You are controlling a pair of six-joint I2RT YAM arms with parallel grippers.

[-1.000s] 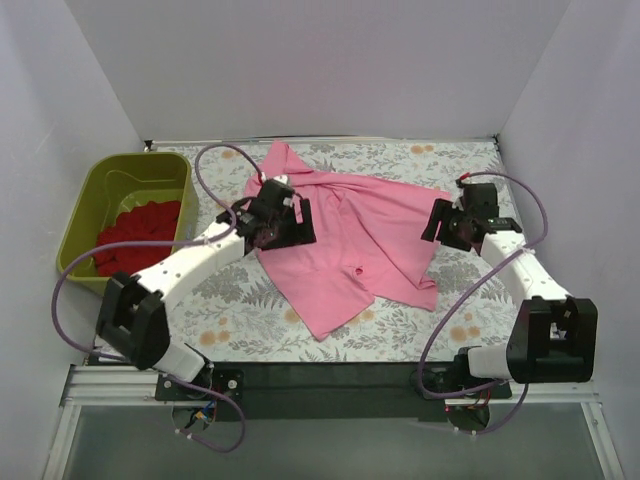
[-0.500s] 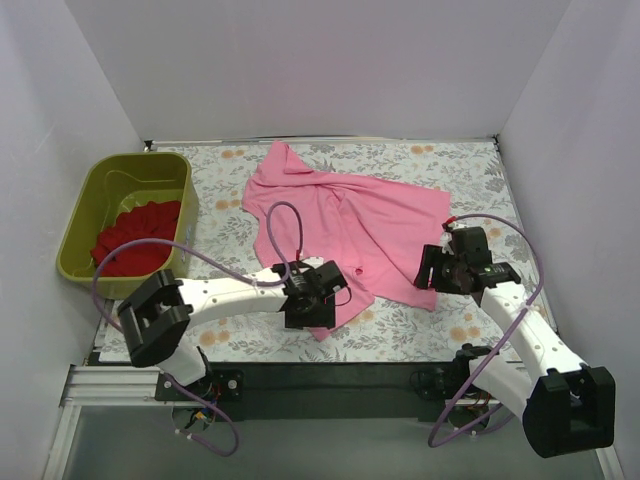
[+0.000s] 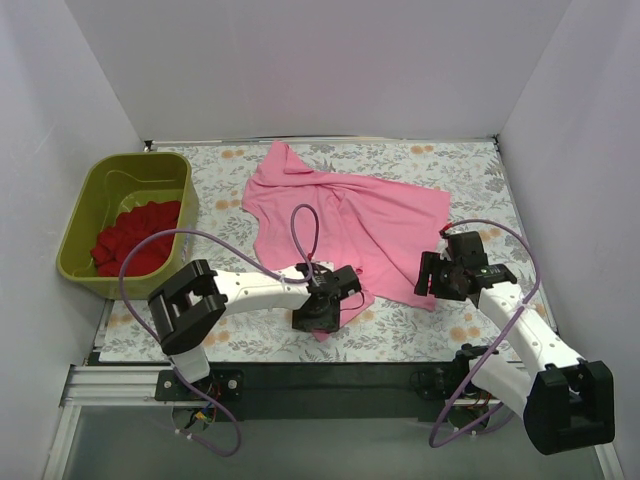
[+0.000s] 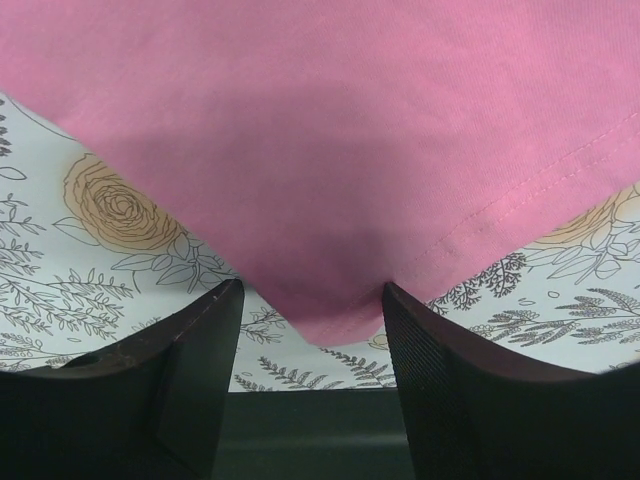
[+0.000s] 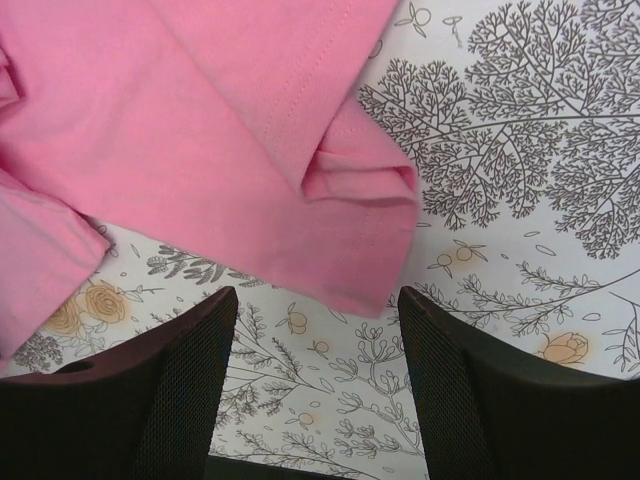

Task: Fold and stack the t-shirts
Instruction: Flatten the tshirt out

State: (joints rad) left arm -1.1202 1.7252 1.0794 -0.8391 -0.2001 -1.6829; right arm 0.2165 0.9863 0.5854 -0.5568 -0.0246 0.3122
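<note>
The pink t-shirt (image 3: 350, 225) lies spread and rumpled on the floral table. My left gripper (image 3: 322, 318) is open at the shirt's near bottom corner; in the left wrist view that corner (image 4: 330, 300) hangs between the two fingers (image 4: 445, 380). My right gripper (image 3: 435, 283) is open just over the shirt's near right corner, a folded hem (image 5: 350, 230) that shows ahead of the jaws in the right wrist view. The red t-shirt (image 3: 135, 238) lies bunched in the olive tub (image 3: 88, 212) at the left.
The table's dark front rail (image 3: 330, 375) runs just below both grippers. White walls close in the back and both sides. Purple cables (image 3: 300, 225) loop over the left arm and the shirt.
My left arm swung from the shirt's upper left to its near bottom corner. My right gripper moved nearer, down to the shirt's near right corner. The shirt has not moved.
</note>
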